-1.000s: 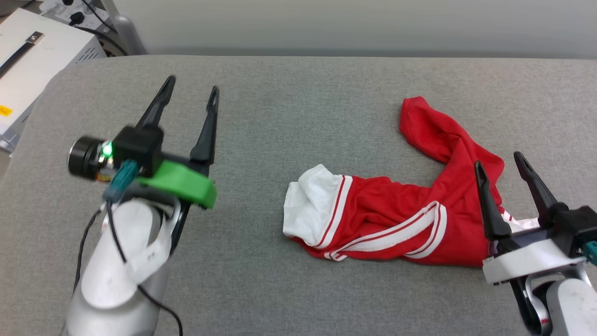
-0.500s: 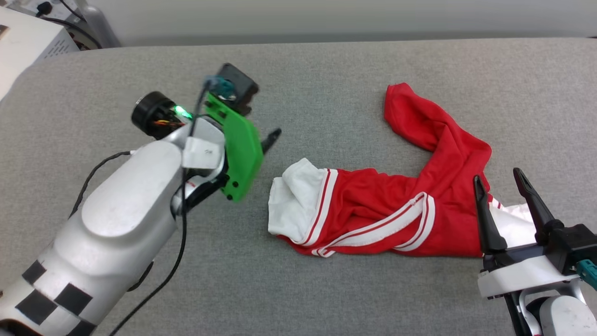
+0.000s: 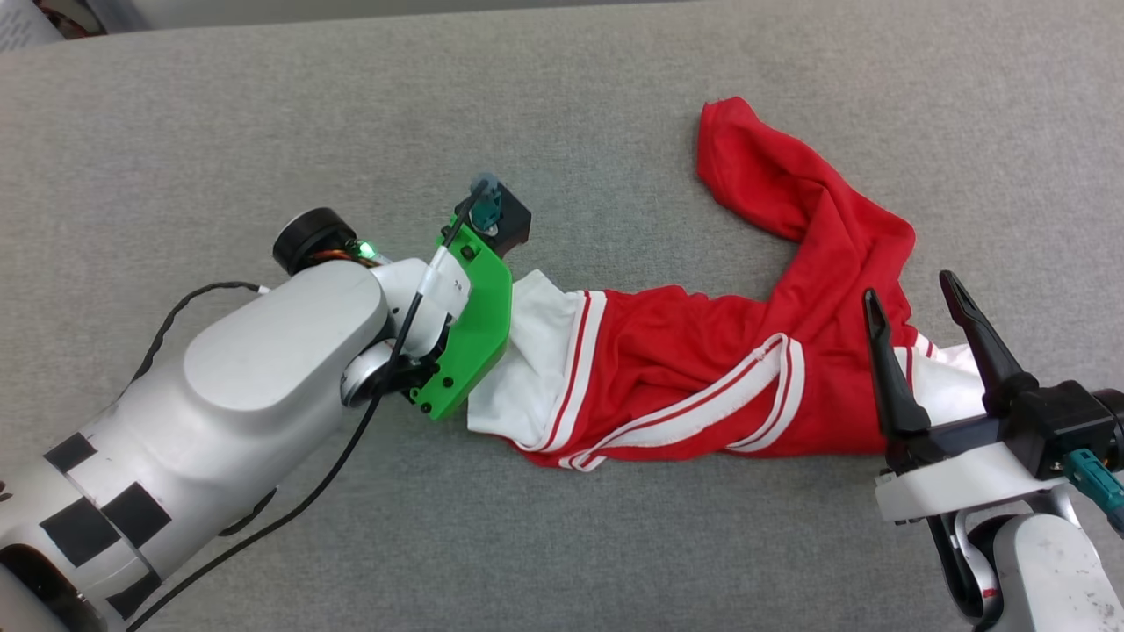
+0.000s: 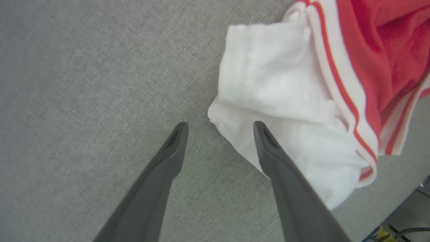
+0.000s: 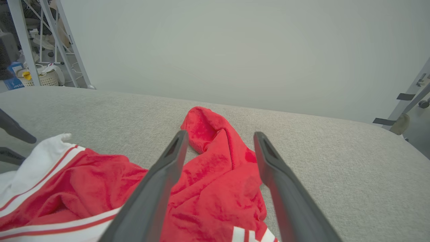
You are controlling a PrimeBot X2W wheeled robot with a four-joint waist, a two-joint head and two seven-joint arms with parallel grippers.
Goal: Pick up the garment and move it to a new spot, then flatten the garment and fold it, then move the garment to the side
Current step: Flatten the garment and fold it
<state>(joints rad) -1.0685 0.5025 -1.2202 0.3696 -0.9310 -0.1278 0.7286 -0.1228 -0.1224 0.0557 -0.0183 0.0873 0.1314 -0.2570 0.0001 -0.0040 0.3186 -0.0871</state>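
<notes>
No word or number can be read, also not on the garment (image 3: pixel 694 369). The white tag (image 3: pixel 443 279) on the left arm (image 3: pixel 263 369) carries tiny dark marks, and the blue box (image 5: pixel 13 83) at ten o'clock has blurred print.

The garment (image 3: pixel 702 377) lies bunched on the tabletop (image 3: pixel 263 132), stretching from the middle toward 3 o'clock, with one end running up to 1 o'clock. The left gripper (image 4: pixel 220 126) stands over its 9 o'clock end, one jaw above cloth and the other above bare tabletop. The right gripper (image 3: pixel 909 290) sits at its 4 o'clock end.
</notes>
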